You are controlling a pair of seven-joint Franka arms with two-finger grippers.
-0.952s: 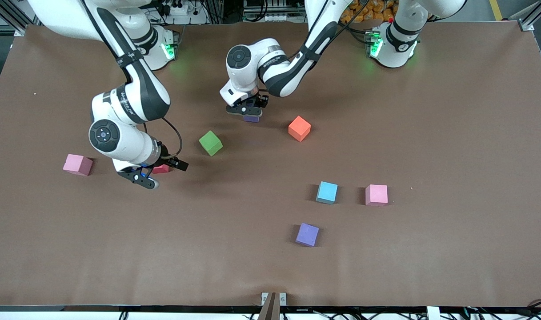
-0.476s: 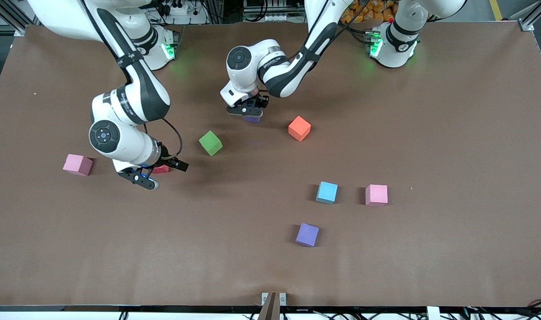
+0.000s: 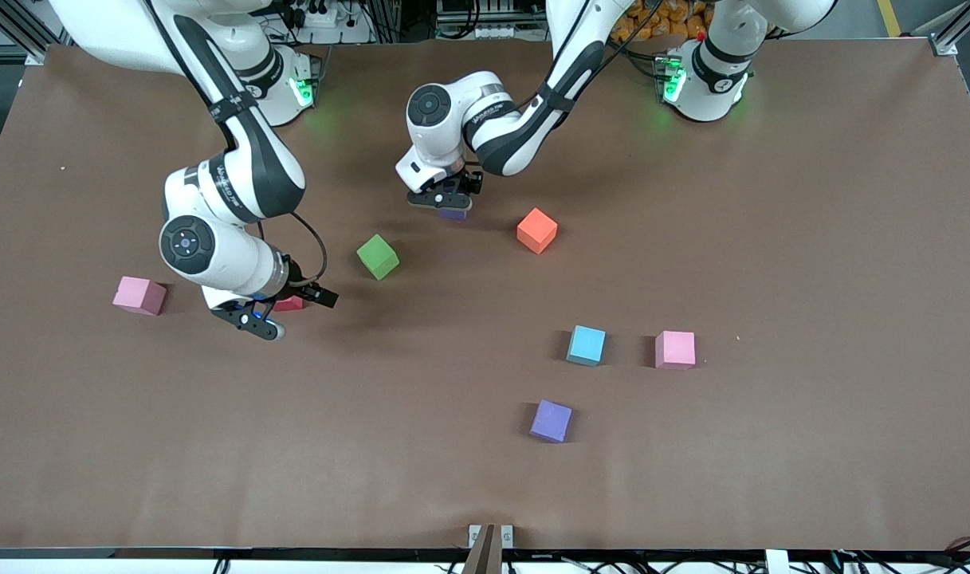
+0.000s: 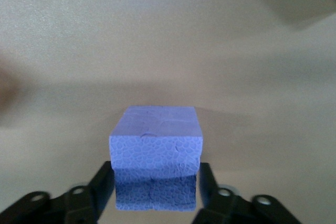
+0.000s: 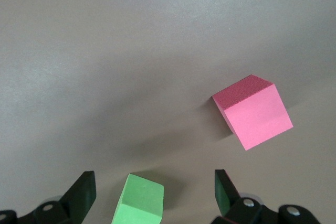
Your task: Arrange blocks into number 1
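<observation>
Brown matting covers your bench (image 3: 771,446), with cubes scattered across it. Nearest the front camera lies a lighter violet cube (image 3: 551,421). Farther back, the light blue block (image 3: 586,345) sits beside a pink cube (image 3: 675,349), the pink one toward the left arm's end.

Toward the right arm's end, your right end effector (image 3: 290,311) hangs well above the bench with its jaws spread wide and holds nothing. The crimson red block (image 3: 291,304) is on the bench below it, mostly hidden by it. A second pink cube (image 3: 139,295) lies near them.

Farther still come the green block (image 3: 377,257) and the orange-red block (image 3: 537,230), well apart. Farthest back, your left end effector (image 4: 156,171) has the dark purple block (image 4: 156,129) set within it. You cannot tell whether it is clamped or let go.
</observation>
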